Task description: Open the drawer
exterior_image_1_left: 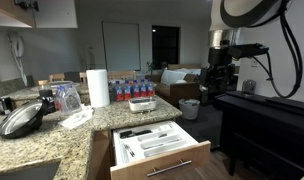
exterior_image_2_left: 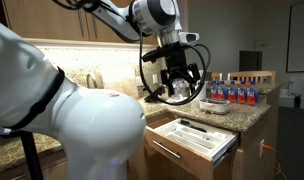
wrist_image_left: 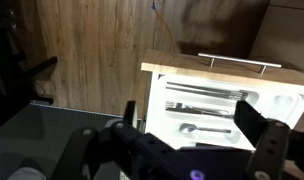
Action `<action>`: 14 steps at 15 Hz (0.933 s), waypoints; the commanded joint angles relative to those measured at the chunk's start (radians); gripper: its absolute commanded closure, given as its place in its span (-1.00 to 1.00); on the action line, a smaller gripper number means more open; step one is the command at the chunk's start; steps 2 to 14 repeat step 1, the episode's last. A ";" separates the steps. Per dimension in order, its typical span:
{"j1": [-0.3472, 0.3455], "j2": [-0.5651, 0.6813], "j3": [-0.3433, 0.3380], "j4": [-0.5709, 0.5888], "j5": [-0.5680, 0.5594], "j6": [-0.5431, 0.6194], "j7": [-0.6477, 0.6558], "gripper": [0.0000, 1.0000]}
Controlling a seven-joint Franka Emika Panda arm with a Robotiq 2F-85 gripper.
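Drawer [exterior_image_1_left: 162, 163] is already pulled out from under the counter [exterior_image_1_left: 52, 140], its white tray [wrist_image_left: 282, 105] and the utensils [wrist_image_left: 197, 95] in it showing in the wrist view. How near the task is to done, and how much travel is left on the runners, cannot be told.

The hand [exterior_image_2_left: 180, 90] hangs in the air, wide and holding nothing, apart from everything. In an exterior view the drawer [exterior_image_2_left: 182, 152] sits at about 5 o'clock below it. In the wrist view the handle [wrist_image_left: 240, 62] lies at about 1 o'clock from the hand [wrist_image_left: 187, 115].

The risks, as I judge them:
- A straight drop would put the fingers into the tray or onto the utensils, because the hand is over the open box, not in front of the handle.
- A low pass across the front could catch the handle and push the drawer back in, undoing the work.
- A fresh pull, if tried, might slam the drawer against its stop or tip it, since its limit is not visible.
- The bottles [exterior_image_2_left: 232, 93] stand on the counter at about 3 o'clock of the hand. A wide sideways swing could knock them over.
- The front juts into the arm's path, so a careless retreat downward could strike it.
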 commanded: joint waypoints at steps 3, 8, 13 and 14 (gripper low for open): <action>-0.036 0.001 0.031 0.002 0.027 0.000 -0.024 -1.00; -0.036 0.001 0.031 0.002 0.027 0.000 -0.024 -1.00; -0.036 0.001 0.031 0.002 0.027 0.000 -0.024 -1.00; -0.036 0.001 0.031 0.002 0.027 0.000 -0.024 -1.00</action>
